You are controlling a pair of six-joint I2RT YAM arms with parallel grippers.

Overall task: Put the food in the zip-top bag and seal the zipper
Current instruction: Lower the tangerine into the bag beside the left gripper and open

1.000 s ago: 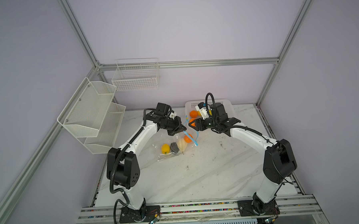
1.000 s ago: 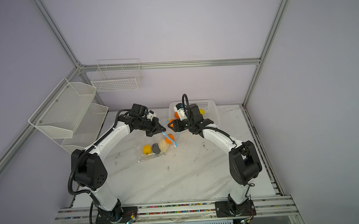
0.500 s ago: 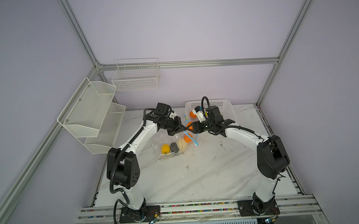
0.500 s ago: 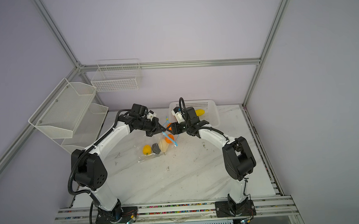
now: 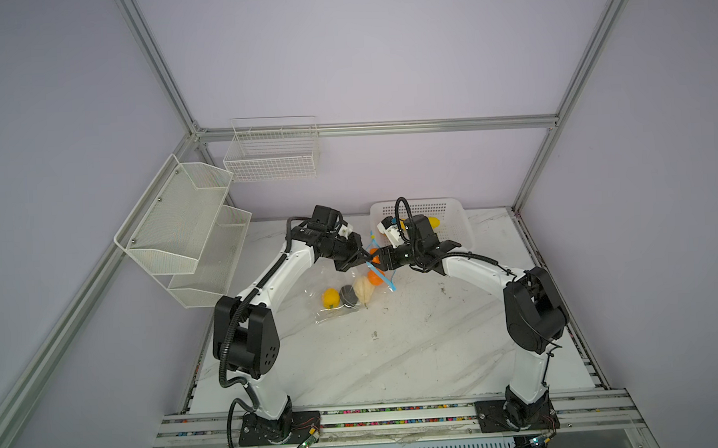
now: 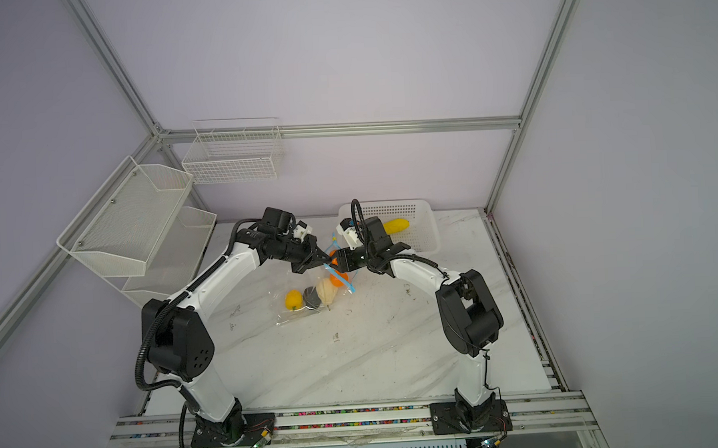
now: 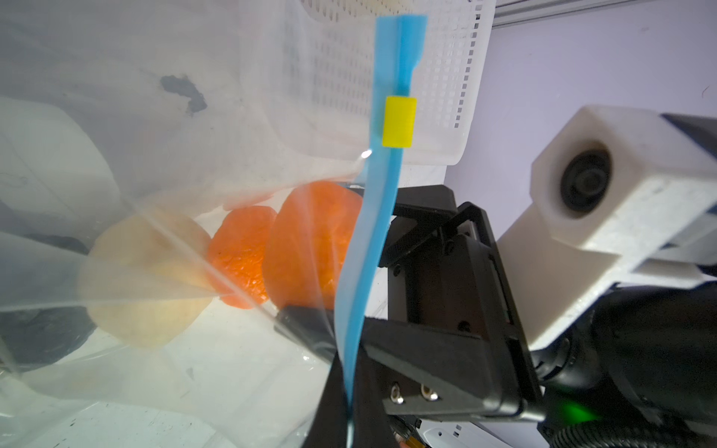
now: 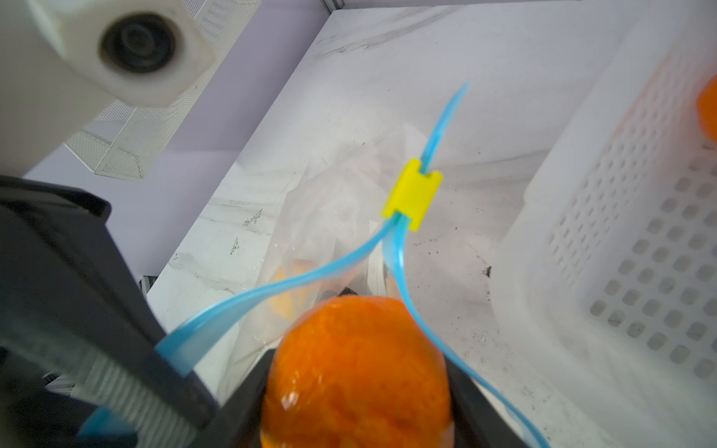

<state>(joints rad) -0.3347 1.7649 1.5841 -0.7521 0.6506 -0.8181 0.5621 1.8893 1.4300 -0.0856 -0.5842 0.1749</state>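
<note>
The zip-top bag [image 5: 339,292] lies crinkled on the marble table with a yellow fruit [image 5: 330,297], a dark lump [image 5: 347,294], a cream bulb [image 5: 363,289] and a tangerine [image 5: 375,277] inside. My left gripper [image 7: 351,407] is shut on the light-blue zipper [image 7: 382,194] and holds the mouth edge up. The yellow tab [image 7: 399,122] sits near the strip's far end. My right gripper [image 8: 355,388] is shut on another orange tangerine [image 8: 355,372], which sits in the bag's mouth between the two parted zipper strips [image 8: 271,287]. In both top views the grippers almost touch.
The white perforated basket [image 5: 453,225] stands at the back right with a long yellow piece [image 6: 395,225] and an orange fruit [image 8: 708,112] in it. White mesh shelves [image 5: 182,228] and a wire basket [image 5: 271,154] hang on the walls at left and back.
My right gripper has lowered the tangerine, and moved it slightly leftward, into the bag's mouth. The left gripper has kept its hold on the zipper without moving.
</note>
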